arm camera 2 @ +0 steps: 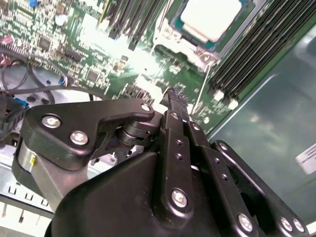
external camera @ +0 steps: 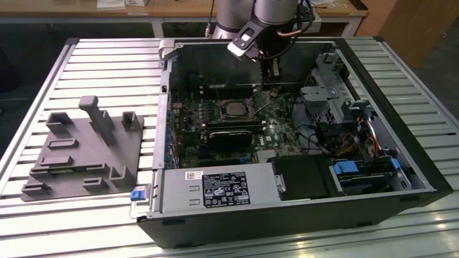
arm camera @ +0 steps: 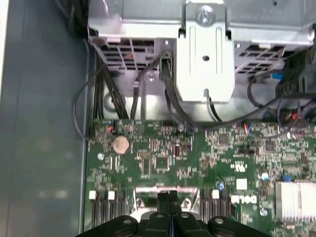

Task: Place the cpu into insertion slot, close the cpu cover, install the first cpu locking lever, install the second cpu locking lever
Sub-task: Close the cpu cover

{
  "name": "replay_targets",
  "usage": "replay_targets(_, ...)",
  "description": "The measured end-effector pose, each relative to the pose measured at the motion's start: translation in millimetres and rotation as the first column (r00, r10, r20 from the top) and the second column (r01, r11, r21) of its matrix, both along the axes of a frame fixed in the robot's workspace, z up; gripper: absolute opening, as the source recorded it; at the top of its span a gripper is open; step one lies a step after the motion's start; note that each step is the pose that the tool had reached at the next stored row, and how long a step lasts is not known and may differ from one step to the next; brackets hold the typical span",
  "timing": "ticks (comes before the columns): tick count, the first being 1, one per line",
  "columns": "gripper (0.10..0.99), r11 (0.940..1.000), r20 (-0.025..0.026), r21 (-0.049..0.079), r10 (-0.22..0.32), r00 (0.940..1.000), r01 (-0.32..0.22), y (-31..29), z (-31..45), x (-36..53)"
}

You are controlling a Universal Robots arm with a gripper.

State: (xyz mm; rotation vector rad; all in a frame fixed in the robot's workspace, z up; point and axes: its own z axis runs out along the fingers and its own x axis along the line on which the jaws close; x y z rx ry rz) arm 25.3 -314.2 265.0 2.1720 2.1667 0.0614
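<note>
Computer case (external camera: 287,226): laid open on a slatted table (external camera: 107,64), with the green board (external camera: 276,137) facing up.
Gripper (external camera: 270,85): fingers (arm camera: 164,200) are held together with nothing seen between them; it is hung over the board, near the chip on the exterior view's right.
Socket (external camera: 235,116): set in the far part of the board.
Cover (arm camera 2: 170,42): judged to lie flat around the chip.
Chip (external camera: 234,107): seated in the socket, metal top up.
Handling: judged light, stiff and fragile underneath; best taken by two opposite edges.
</note>
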Motion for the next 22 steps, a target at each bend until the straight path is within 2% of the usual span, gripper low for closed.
replay_targets(13,0.106,1.0000,-0.0017,0.000,0.000,1.0000,0.000,0.0,-1.8,33.1)
replay_targets(22,0.106,1.0000,-0.0030,0.000,0.000,1.0000,0.000,-0.1,-16.8,35.7)
